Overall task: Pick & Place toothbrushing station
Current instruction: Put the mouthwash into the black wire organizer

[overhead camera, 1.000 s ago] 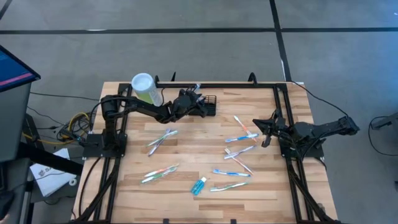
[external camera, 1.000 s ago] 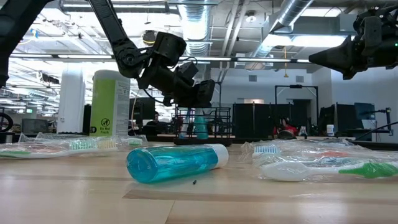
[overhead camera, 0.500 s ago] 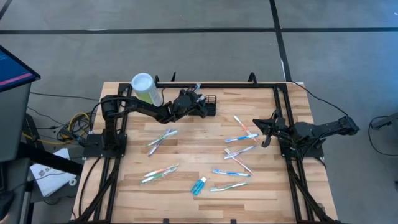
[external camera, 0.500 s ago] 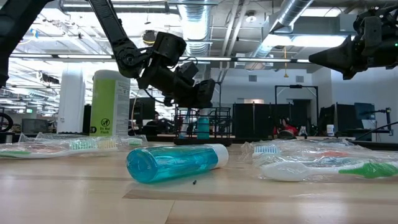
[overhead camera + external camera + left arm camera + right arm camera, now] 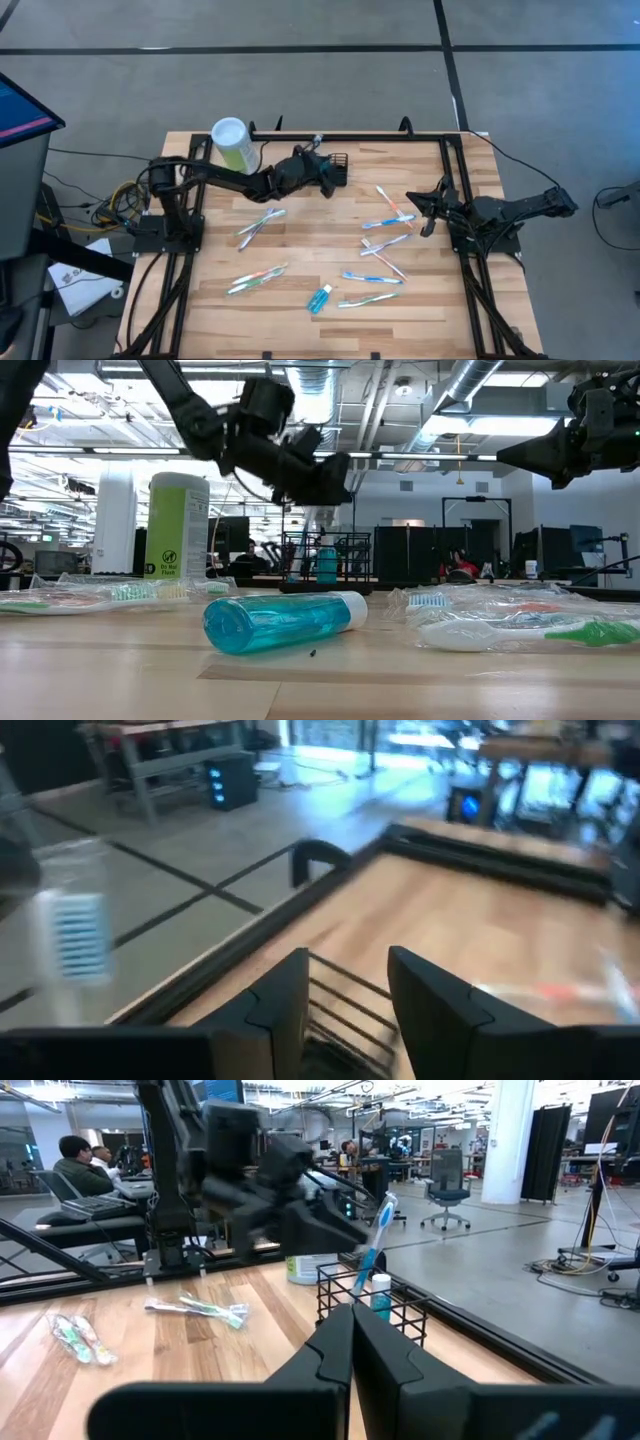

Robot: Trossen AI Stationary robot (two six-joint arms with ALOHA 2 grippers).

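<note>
Basket (image 5: 335,166) half behind left arm (image 5: 235,180)

Two matte-black jointed arms (image 5: 215,178) with two-finger pincers.

A black wire-mesh basket (image 5: 336,167) is seen at twelve o'clock on the pale, striped wooden table (image 5: 310,235), with a blue-bristled toothbrush (image 5: 374,1235) and a teal tube (image 5: 326,563) shown inside. A pale-green cylinder (image 5: 237,148) with a white lid is found at eleven o'clock. At six o'clock a clear blue bottle (image 5: 320,298) with a white cap is seen. Toothbrushes in clear wrappers (image 5: 385,232) are coloured blue, green, orange and pink. Both arms are dark, and the frame rails (image 5: 350,136) black.
</note>
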